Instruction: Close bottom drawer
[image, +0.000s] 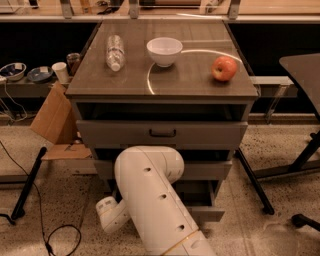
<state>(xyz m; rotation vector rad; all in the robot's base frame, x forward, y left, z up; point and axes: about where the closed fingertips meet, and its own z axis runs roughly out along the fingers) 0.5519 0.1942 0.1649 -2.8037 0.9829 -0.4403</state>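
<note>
The bottom drawer (209, 214) is the lowest of three grey drawers and stands pulled out; only the right end of its low front panel and part of its tray show. My white arm (150, 195) rises from the lower edge and covers the drawer's middle and left, including its handle. The gripper is visible at the arm's lower left, at the drawer's front. The middle drawer (212, 170) and top drawer (125, 134) stand slightly out above it.
On the cabinet top (190, 80) lie a water bottle (114, 51), a white bowl (164, 51) and a red apple (224, 68). A cardboard box (55, 117) leans at the left. Table legs (252, 180) stand at the right, and cables (55, 237) lie on the floor at the left.
</note>
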